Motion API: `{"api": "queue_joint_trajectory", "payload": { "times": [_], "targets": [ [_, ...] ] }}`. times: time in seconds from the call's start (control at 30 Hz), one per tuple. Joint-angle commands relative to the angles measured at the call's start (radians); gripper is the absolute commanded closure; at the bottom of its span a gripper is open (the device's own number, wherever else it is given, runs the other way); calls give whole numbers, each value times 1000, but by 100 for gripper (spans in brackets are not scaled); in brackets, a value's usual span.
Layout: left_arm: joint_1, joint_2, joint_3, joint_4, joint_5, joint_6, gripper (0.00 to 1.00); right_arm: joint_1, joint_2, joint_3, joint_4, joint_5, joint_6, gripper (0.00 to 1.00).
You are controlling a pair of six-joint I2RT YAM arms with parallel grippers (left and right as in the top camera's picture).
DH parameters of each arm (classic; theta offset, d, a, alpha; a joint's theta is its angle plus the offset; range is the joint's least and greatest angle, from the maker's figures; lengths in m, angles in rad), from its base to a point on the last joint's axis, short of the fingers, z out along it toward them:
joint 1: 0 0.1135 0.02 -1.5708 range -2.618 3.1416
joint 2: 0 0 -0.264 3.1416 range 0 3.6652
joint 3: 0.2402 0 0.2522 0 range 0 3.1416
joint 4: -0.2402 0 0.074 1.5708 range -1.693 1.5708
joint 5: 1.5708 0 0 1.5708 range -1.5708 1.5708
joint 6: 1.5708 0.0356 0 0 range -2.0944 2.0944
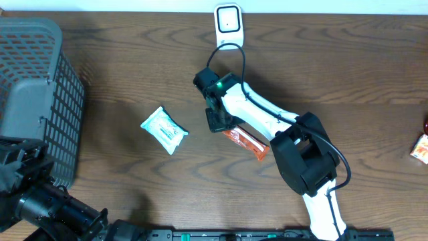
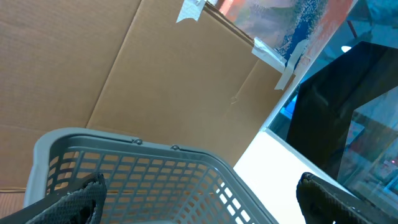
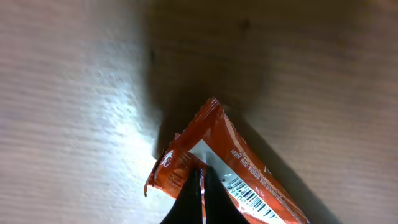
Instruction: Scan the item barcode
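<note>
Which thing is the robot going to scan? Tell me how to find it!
Find the white robot arm in the middle of the brown table. The right gripper at its tip pinches the orange packet. It is long and shiny orange with a barcode, unlike the loose white-and-blue packet nearby.

Overhead, the right arm (image 1: 257,112) hides one end of the orange packet (image 1: 251,144), and the left edge cuts off the grey basket (image 1: 33,87). In the right wrist view the bottom edge cuts through the packet's barcode (image 3: 250,197).
</note>
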Motion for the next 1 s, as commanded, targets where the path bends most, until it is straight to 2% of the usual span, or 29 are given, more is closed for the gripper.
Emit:
{"api": "queue_joint_trajectory", "payload": {
  "times": [0.0,0.13,0.3,0.73,0.87,0.97],
  "targets": [
    [5,-7,7,5,-10,6,2,-8,-18,40,-61,-25,-14,99],
    [5,-7,7,5,-10,6,2,-13,-76,107,-119,-27,-14,99],
    [5,-7,7,5,-10,6,2,-25,-103,106,-136,-11,13,99],
    [5,-7,7,5,-10,6,2,-41,-79,-164,4,-5,102,99],
    [5,-7,7,5,-10,6,2,-47,-89,-145,-2,-5,88,99],
    [5,-7,7,5,-10,6,2,-49,-106,-64,-51,-5,64,99]
  ]
}}
